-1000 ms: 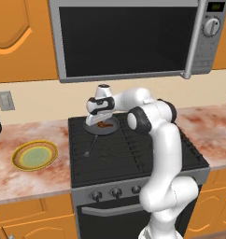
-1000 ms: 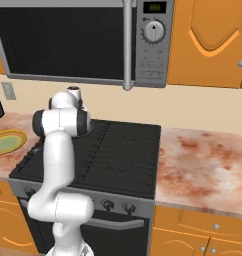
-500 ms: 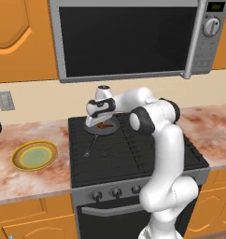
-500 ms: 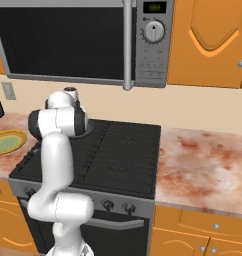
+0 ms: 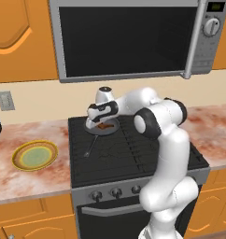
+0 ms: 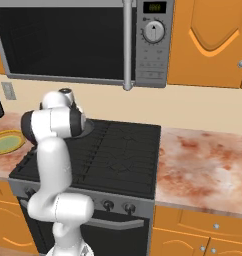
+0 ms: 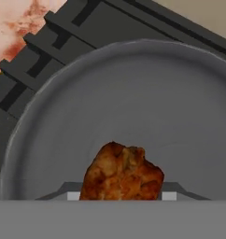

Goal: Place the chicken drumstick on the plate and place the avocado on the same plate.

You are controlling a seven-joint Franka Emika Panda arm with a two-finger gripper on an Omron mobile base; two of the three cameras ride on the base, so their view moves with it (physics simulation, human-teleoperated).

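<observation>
1. While the white arm reaches over the back left of the stove (image 5: 133, 154), the gripper (image 5: 102, 125) hangs down into the frying pan (image 5: 102, 128).
2. In the hand view, the chicken drumstick (image 7: 122, 173) sits right between the two finger tips (image 7: 74, 195), its orange-brown bulk filling the gap, with one tip close against each side.
3. The gripper looks open around the chicken drumstick, though the finger tips are half hidden at the bottom edge of the hand view.
4. The grey floor of the frying pan spreads out ahead of the gripper on all sides, and the drumstick appears to rest on it.
5. From the left base view, the pan's thin handle (image 5: 90, 146) runs away from the gripper toward the front of the stove, angled a little to the left.
6. The plate (image 5: 35, 155), yellow at the rim and pale green in the middle, lies on the desk (image 5: 26, 179) well apart from the gripper, off to its left and nearer the front edge.
7. Above the gripper hangs the microwave (image 5: 129, 37), its door shut.
8. Far to the gripper's right, past the stove, the marbled desk carries on under the orange cabinets (image 6: 213, 42).
</observation>
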